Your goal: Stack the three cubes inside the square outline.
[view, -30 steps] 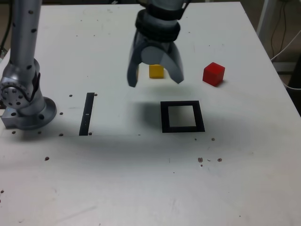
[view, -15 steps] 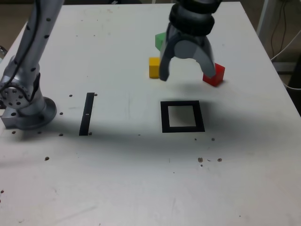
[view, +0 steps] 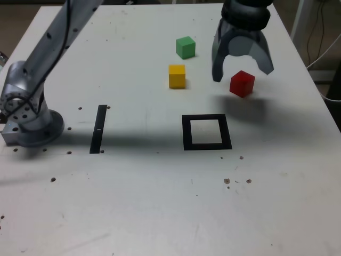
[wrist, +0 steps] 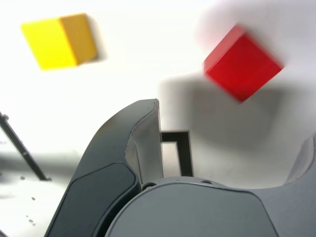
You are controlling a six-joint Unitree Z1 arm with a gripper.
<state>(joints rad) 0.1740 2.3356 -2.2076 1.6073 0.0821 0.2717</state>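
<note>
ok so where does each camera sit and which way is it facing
Exterior view: off the arm, above the table, looking down across it; arm, base and open gripper show.
Wrist view: on the wrist, looking past the jaws at the tabletop; only the gripper's body and jaws show.
Shared: red cube, yellow cube, square outline and black strip, the last two only partly in the wrist view.

A narrow black strip (view: 98, 129) lies flat on the white table (view: 133, 208); a thin white cable (view: 325, 52) runs beyond the table's edge at the exterior view's right.
</note>
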